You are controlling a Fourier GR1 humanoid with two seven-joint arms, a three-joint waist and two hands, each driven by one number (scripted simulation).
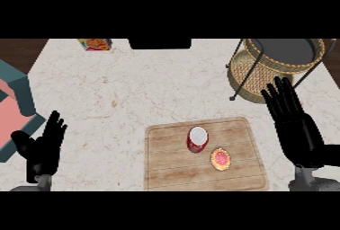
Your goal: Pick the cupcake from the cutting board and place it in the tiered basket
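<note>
Red cup with a white top (197,139) sits on the wooden cutting board (169,168), beside a small pink-frosted cupcake (221,159). Right hand (299,132), fingers straight and holding nothing, hovers just right of the board, below the wicker tiered basket (266,74). Left hand (45,146) hovers open above the marble tabletop (119,85), well apart.

**Board low centre, basket upper right**

The cutting board (207,155) lies at lower centre of the frame on the counter (119,90). On it stand a cup (197,139) and, just to its lower right, the cupcake (221,159). The tiered basket (279,67) sits at upper right.
</note>
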